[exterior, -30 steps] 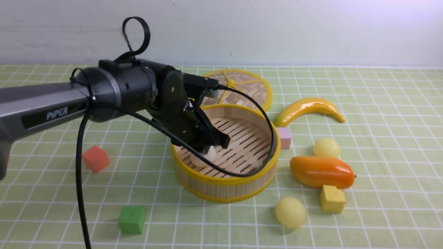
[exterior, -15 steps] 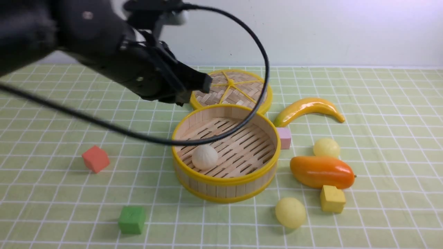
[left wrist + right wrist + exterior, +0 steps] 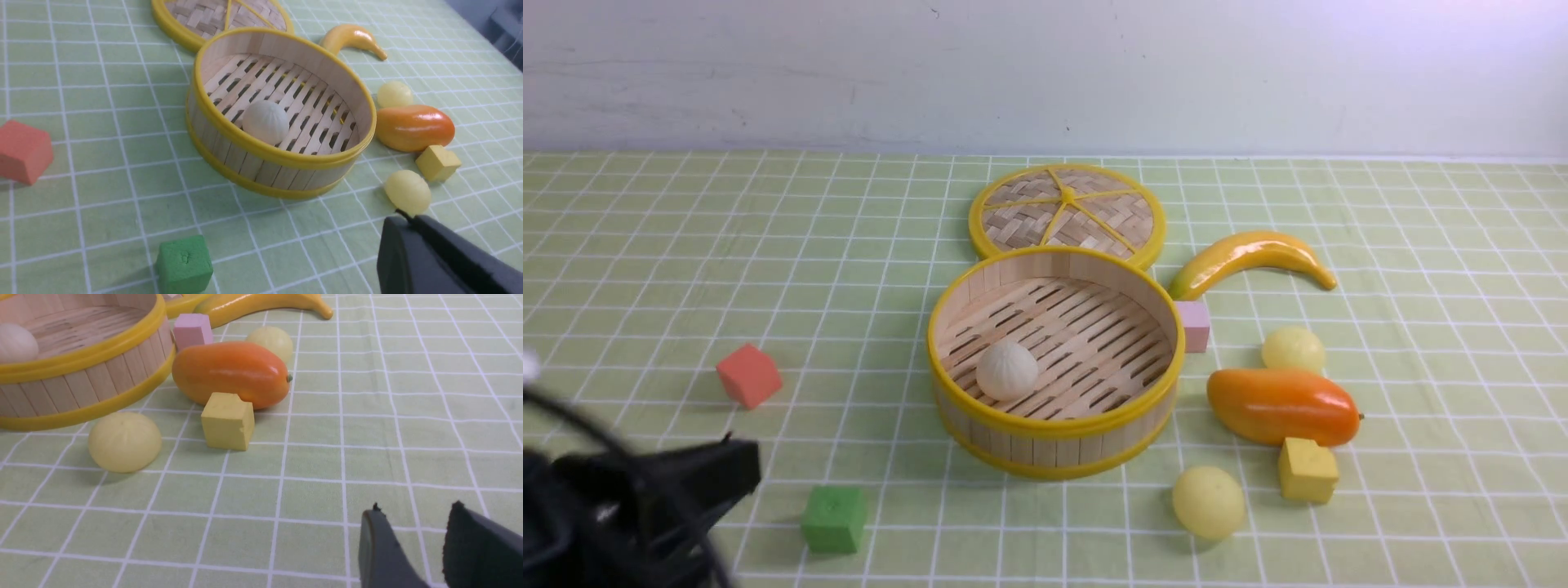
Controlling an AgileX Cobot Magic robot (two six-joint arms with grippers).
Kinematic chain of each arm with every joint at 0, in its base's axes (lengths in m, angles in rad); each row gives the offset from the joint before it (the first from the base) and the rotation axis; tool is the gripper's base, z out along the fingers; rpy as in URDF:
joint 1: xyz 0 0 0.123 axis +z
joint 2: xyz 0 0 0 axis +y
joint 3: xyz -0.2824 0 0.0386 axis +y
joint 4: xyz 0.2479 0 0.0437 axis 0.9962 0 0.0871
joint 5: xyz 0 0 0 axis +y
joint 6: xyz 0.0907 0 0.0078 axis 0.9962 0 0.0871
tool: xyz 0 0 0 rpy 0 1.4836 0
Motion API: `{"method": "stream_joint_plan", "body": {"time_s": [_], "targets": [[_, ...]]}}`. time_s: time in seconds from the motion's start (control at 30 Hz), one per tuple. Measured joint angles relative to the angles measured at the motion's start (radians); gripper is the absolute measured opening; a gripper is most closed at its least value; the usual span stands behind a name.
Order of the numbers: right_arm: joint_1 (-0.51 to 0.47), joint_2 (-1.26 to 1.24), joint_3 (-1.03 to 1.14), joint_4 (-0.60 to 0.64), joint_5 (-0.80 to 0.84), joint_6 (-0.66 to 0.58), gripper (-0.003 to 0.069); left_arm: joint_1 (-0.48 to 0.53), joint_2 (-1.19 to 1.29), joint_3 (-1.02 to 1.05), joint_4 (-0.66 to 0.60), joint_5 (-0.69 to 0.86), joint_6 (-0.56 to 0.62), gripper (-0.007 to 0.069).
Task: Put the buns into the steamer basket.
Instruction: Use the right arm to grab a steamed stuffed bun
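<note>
One bun, the off-white one, sits inside the steamer basket, the largest thing on the table from where I stand. The woven lid lies just behind it. The left gripper is closed with nothing in it; the right gripper has its fingers apart, holding nothing. Beyond the basket's right side I see the banana and the orange mango. Smaller still, two pale yellow buns are out on the cloth, one near the mango, one nearer me.
</note>
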Motion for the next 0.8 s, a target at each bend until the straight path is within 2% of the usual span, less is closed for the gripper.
{"method": "stream_joint_plan", "body": {"time_s": [0.1,0.2,0.23,0.33,0.43,0.53,0.63,0.67,0.7,0.73,0.77,0.8], "targets": [[0.0,0.0,0.002,0.035,-0.018,0.022,0.0239,0.0,-0.136,0.086,-0.001,-0.043,0.0,-0.0013],[0.0,0.0,0.01,0.208,-0.116,0.126,0.0239,0.0,-0.343,0.183,-0.004,-0.072,0.0,-0.0013],[0.0,0.0,0.01,0.222,-0.125,0.134,0.0239,0.0,-0.353,0.194,-0.004,-0.074,0.0,-0.0013],[0.0,0.0,0.01,0.43,-0.275,0.224,0.0239,0.0,-0.485,0.287,-0.001,-0.088,0.0,-0.0013],[0.0,0.002,-0.019,0.53,-0.281,0.243,0.0239,0.0,-0.505,0.333,-0.009,-0.101,-0.001,-0.0013],[0.0,0.056,-0.116,0.542,-0.163,0.225,0.0239,0.0,-0.504,0.346,-0.014,-0.105,-0.001,-0.0013],[0.0,0.301,-0.38,0.473,0.161,0.104,0.0239,0.0,-0.5,0.359,-0.022,-0.093,-0.002,-0.0013],[0.0,0.337,-0.396,0.468,0.202,0.096,0.0239,0.0,-0.5,0.36,-0.024,-0.089,-0.005,-0.0013],[0.0,0.487,-0.537,0.409,0.364,0.03,0.0239,0.0,-0.5,0.361,-0.033,-0.077,-0.014,-0.0013],[0.0,0.506,-0.537,0.402,0.383,0.024,0.0239,0.0,-0.5,0.361,-0.034,-0.071,-0.018,-0.0013],[0.0,0.673,-0.662,0.349,0.523,-0.013,0.0239,0.0,-0.5,0.361,-0.035,-0.063,-0.023,-0.0013],[0.0,0.727,-0.709,0.324,0.582,-0.022,0.0239,0.0,-0.5,0.361,-0.035,-0.058,-0.023,-0.0013]]}}
